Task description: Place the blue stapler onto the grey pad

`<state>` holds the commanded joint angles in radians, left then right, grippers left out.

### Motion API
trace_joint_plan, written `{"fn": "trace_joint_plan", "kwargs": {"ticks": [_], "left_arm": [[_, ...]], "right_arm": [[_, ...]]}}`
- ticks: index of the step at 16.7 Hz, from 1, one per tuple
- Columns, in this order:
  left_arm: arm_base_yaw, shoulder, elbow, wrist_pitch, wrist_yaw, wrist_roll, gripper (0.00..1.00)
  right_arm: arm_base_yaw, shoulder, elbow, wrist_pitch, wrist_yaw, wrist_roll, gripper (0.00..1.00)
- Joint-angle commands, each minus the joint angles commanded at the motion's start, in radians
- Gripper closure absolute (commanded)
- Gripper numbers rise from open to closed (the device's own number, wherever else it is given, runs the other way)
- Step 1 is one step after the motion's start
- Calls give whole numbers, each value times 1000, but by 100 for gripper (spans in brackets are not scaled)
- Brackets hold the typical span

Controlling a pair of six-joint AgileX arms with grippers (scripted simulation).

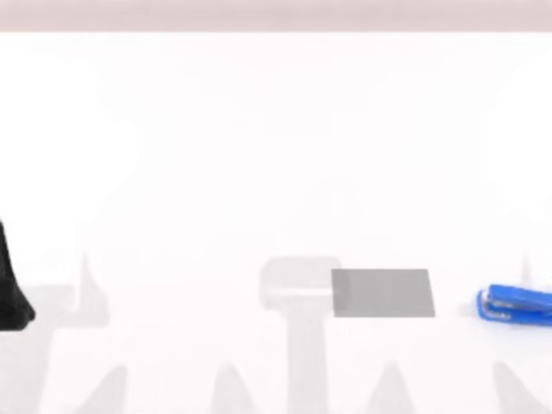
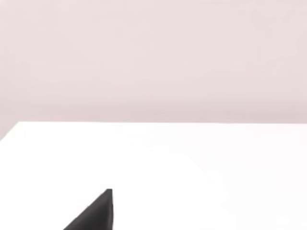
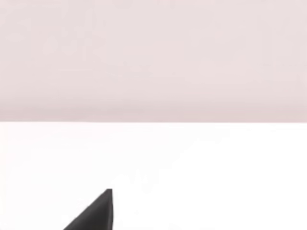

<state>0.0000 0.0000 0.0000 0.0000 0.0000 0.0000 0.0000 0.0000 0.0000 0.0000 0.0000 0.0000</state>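
Lying on white table [image 1: 259,172], blue stapler [image 1: 516,304] beside grey pad [image 1: 382,292]

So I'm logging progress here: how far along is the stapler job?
Nothing looks done yet. The blue stapler lies on the table at the top view's right edge, apart from the grey pad, which is bare. Nothing is in hand: the left arm sits at the left edge, and no tool is near the stapler. Picking it up and placing it remain.
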Motion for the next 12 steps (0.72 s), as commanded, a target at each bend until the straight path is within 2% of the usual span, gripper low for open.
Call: {"fn": "trace_joint_plan", "kwargs": {"ticks": [5, 8, 12], "left_arm": [[0, 0, 0, 0, 0, 0, 0], [0, 0, 0, 0, 0, 0, 0], [0, 0, 0, 0, 0, 0, 0]], "right_arm": [[18, 64, 61, -53, -3, -53, 0], [54, 223, 197, -172, -4, -171, 0], [118, 572, 443, -396, -2, -391, 0]]}}
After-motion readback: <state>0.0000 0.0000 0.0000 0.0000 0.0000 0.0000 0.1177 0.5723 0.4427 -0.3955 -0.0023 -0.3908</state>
